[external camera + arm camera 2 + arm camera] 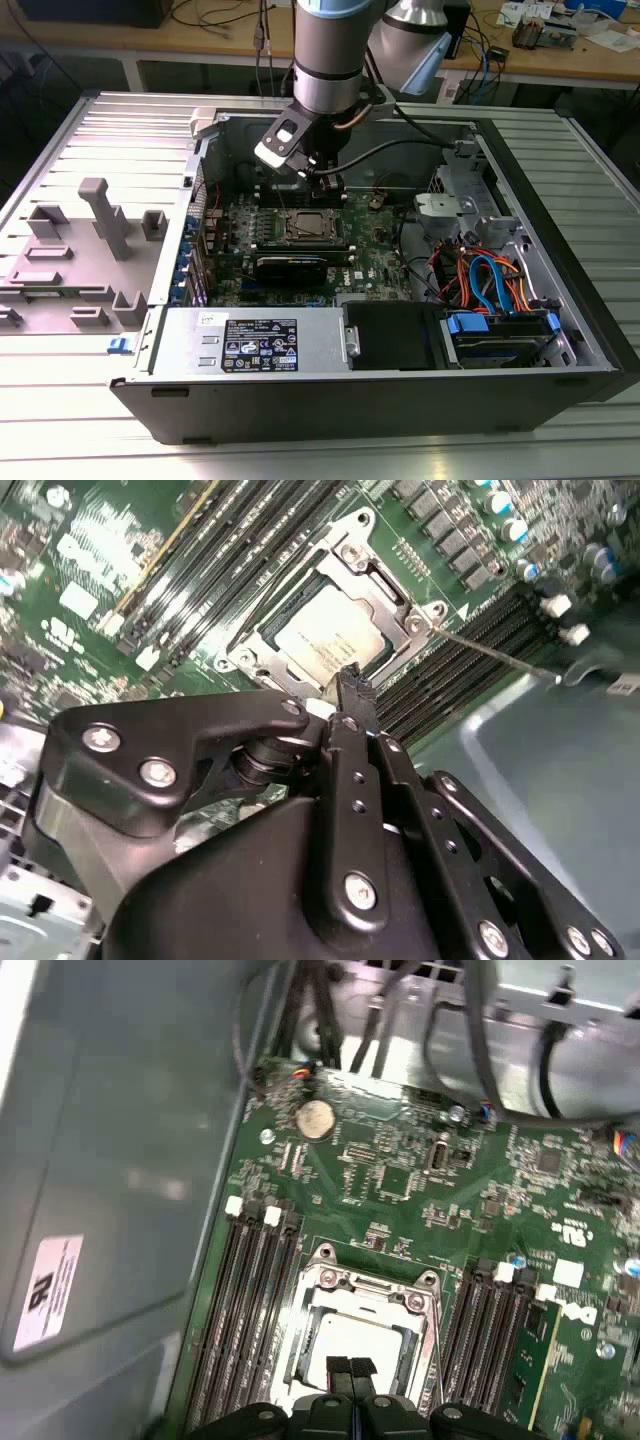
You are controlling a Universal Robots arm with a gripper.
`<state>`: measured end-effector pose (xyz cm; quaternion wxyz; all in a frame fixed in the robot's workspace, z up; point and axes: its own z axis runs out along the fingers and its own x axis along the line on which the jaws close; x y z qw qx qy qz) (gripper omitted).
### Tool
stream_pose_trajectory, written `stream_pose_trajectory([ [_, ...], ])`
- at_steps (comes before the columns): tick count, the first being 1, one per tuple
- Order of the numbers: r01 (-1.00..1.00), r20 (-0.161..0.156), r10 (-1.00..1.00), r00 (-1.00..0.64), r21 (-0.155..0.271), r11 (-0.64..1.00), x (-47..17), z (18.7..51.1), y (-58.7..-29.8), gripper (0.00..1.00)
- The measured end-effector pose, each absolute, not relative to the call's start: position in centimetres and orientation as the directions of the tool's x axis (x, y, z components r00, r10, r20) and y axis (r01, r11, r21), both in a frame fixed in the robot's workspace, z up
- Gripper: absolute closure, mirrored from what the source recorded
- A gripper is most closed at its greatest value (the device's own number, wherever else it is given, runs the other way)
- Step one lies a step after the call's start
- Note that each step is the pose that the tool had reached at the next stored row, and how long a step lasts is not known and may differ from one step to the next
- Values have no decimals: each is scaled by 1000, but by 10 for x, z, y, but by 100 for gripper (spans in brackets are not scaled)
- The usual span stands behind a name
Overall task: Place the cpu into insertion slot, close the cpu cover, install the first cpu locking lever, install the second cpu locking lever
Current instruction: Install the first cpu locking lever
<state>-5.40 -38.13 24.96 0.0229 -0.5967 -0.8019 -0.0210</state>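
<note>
The cpu (330, 630) (362, 1338) lies flat in the insertion slot (285, 228) on the green board, its silvery top showing. The cpu cover (385, 590) (330, 1285) lies down over it, framing the chip through its window. A thin metal locking lever (500, 655) sticks out from one socket corner over the memory slots toward the case wall. My gripper (352, 685) (351, 1368) (325, 185) hangs just above the socket's edge. Its fingertips are pressed together with nothing between them.
Black memory slots (255, 1310) (250, 540) flank the socket on both sides. A black graphics card (290, 268) lies just in front of the socket, with the power supply (255, 345) nearer still. Orange and blue cables (490, 280) fill the exterior view's right. The case wall (100, 1160) stands close by.
</note>
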Motion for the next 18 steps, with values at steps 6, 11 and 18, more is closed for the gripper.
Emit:
stream_pose_trajectory([
  [6,953,62,951,-303,6,303,-54,250,-381,89],
  [11,953,62,951,-304,6,304,-54,250,-381,89],
  [18,946,62,944,-325,6,325,-54,250,-381,89],
])
